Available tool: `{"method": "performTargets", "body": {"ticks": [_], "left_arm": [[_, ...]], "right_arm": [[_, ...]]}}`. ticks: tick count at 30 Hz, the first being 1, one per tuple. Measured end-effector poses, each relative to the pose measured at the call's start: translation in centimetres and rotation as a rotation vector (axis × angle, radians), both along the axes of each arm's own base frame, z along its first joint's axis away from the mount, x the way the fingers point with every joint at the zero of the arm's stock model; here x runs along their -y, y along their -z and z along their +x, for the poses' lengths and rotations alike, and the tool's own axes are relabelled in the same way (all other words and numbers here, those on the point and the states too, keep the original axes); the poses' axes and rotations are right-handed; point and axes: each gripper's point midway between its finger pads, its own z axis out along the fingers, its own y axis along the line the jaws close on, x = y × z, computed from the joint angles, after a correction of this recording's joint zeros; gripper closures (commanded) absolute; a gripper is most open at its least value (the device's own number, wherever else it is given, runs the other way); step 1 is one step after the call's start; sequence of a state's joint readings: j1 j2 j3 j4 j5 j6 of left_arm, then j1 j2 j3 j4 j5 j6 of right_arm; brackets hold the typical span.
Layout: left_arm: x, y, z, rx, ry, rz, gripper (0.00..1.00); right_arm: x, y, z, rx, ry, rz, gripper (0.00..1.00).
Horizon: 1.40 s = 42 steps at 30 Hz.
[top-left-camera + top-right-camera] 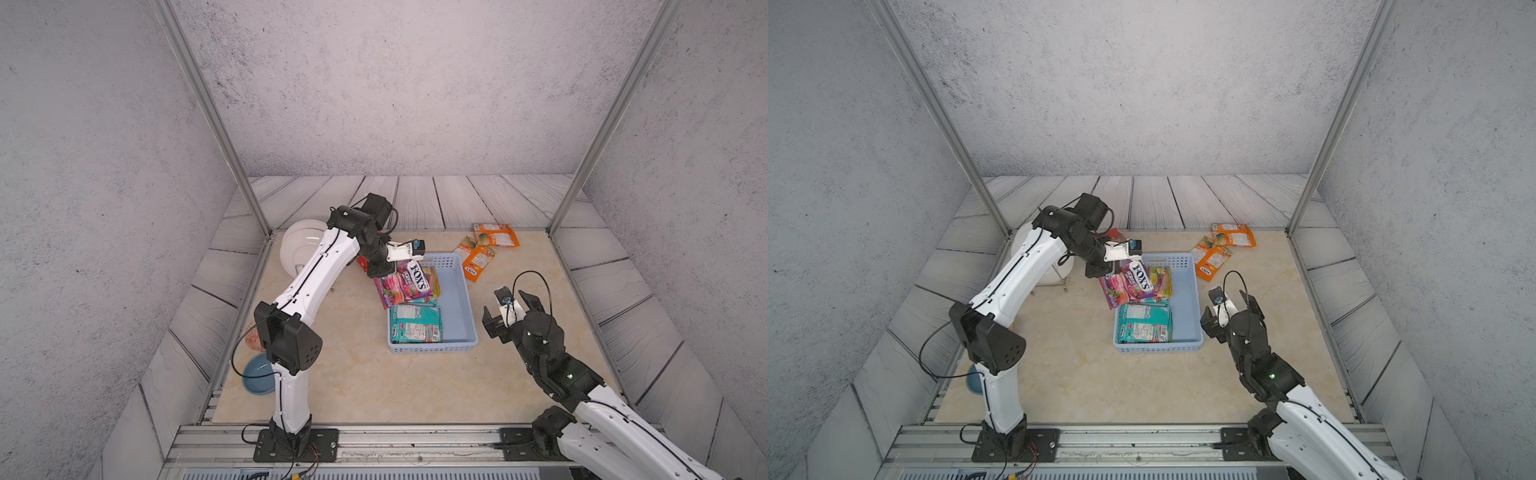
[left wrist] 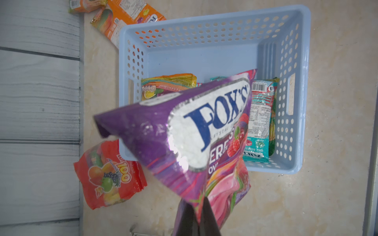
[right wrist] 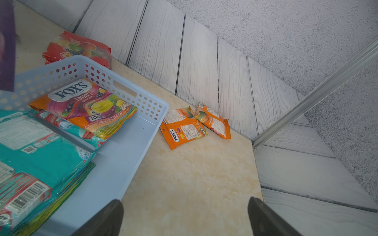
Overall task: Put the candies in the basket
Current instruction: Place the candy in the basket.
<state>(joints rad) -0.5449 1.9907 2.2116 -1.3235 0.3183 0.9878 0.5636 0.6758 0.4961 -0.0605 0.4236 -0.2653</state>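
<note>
My left gripper is shut on a corner of a purple FOX'S candy bag, which hangs over the left rim of the pale blue basket. In the basket lie teal bags and an orange fruits bag. Two orange bags lie on the table beyond the basket's far right corner. A red bag lies past its far left corner, mostly hidden by my left arm in both top views. My right gripper hovers open and empty just right of the basket.
A white plate stands on a rack at the far left behind my left arm. A blue bowl and a patterned dish sit at the near left edge. Metal frame posts and grey plank borders ring the beige table.
</note>
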Motion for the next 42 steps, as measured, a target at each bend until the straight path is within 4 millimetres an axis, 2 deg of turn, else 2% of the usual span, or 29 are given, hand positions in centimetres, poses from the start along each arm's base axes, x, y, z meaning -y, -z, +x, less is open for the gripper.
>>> {"method": "performTargets", "body": {"ticks": [5,9,14,26,32,42], "left_arm": [[2.4,2.2,-1.3,-0.051,0.063,0.065,1.0],[3.8,3.7,-3.0,-0.084,0.117,0.116,1.0],[4.9,5.2,-4.0,-0.098,0.155,0.165,1.0],[5.0,9.2,-4.5,-0.164,0.176,0.278,1.0],[5.3,9.6,-5.5,-0.195,0.196,0.289,1.0],[5.2,11.5,-7.0,-0.254,0.213,0.321,0.88]], "right_arm": [[0.1,-0.4,-0.1,0.016,0.002,0.003,0.01],[0.1,-0.5,-0.1,0.02,0.0,0.006,0.01],[0.2,-0.6,-0.2,0.028,0.001,0.007,0.01],[0.2,-0.7,-0.3,0.032,0.0,0.006,0.01],[0.2,-0.5,-0.3,0.03,-0.002,0.002,0.01],[0.3,-0.5,-0.3,0.03,0.0,-0.003,0.01]]}}
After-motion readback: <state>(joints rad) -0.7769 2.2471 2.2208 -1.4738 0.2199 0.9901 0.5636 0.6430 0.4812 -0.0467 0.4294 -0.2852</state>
